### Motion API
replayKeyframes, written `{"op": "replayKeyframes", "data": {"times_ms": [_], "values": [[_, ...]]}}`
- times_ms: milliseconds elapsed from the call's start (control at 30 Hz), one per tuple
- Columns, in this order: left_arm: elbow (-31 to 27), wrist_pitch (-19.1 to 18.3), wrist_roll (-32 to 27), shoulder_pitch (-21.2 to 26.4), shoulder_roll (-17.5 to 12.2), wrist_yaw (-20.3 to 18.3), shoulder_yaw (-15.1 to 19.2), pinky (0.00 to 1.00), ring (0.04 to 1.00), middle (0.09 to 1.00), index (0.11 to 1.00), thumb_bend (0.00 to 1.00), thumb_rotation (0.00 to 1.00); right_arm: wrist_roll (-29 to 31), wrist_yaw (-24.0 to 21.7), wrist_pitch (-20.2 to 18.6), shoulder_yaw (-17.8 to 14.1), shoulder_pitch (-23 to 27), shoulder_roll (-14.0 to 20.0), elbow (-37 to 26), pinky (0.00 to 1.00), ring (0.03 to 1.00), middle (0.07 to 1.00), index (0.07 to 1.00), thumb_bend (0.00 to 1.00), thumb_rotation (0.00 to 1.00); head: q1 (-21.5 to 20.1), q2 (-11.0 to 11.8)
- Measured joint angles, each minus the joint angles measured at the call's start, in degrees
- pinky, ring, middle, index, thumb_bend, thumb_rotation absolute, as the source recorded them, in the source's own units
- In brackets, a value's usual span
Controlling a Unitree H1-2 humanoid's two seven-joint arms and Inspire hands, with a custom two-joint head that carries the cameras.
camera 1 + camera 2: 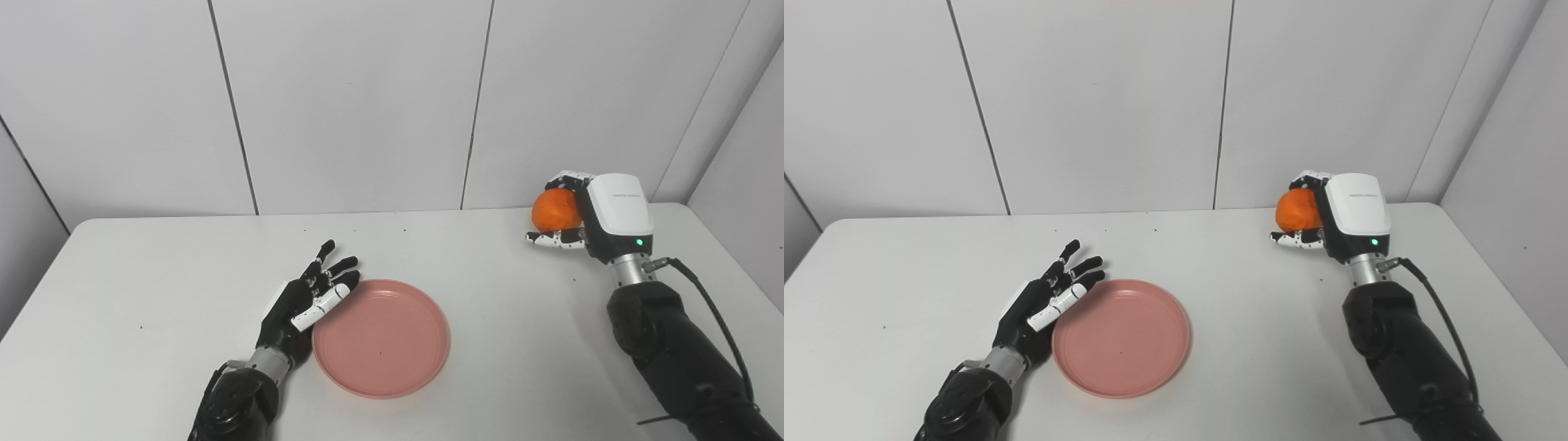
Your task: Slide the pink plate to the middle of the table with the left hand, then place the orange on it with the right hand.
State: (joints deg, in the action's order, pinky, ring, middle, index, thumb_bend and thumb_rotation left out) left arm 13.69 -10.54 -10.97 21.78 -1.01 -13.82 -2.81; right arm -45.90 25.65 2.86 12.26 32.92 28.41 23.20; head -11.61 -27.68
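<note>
The pink plate (381, 338) lies flat near the middle of the white table, toward the front. My left hand (306, 300) is open, its fingers stretched out and resting against the plate's left rim. My right hand (588, 217) is shut on the orange (554, 210) and holds it above the table at the back right, well to the right of the plate. The plate has nothing on it.
The white table (122, 294) runs up to a panelled white wall at the back. A black cable (710, 306) runs along my right forearm.
</note>
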Motion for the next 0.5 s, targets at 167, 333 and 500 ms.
{"op": "replayKeyframes", "data": {"times_ms": [167,333,500], "values": [[0.2,0.4,0.0,0.0,0.3,0.0,-0.1,0.84,0.853,0.880,1.000,0.69,0.37,0.1,-2.6,0.1,0.0,0.1,-0.2,-4.4,0.21,0.264,0.351,0.479,0.51,0.17,1.1,-0.1],[1.2,2.2,0.1,0.0,1.1,0.5,0.3,0.85,0.890,0.970,1.000,0.67,0.38,0.4,-4.9,0.1,-0.1,-0.2,-0.8,-9.2,0.20,0.263,0.354,0.479,0.51,0.16,1.9,-0.1],[1.7,4.0,0.7,0.0,2.0,2.0,0.5,0.90,0.971,1.000,1.000,0.73,0.60,0.4,-8.4,0.1,0.0,-1.0,-2.3,-15.6,0.21,0.271,0.365,0.480,0.51,0.16,2.3,-0.1]]}}
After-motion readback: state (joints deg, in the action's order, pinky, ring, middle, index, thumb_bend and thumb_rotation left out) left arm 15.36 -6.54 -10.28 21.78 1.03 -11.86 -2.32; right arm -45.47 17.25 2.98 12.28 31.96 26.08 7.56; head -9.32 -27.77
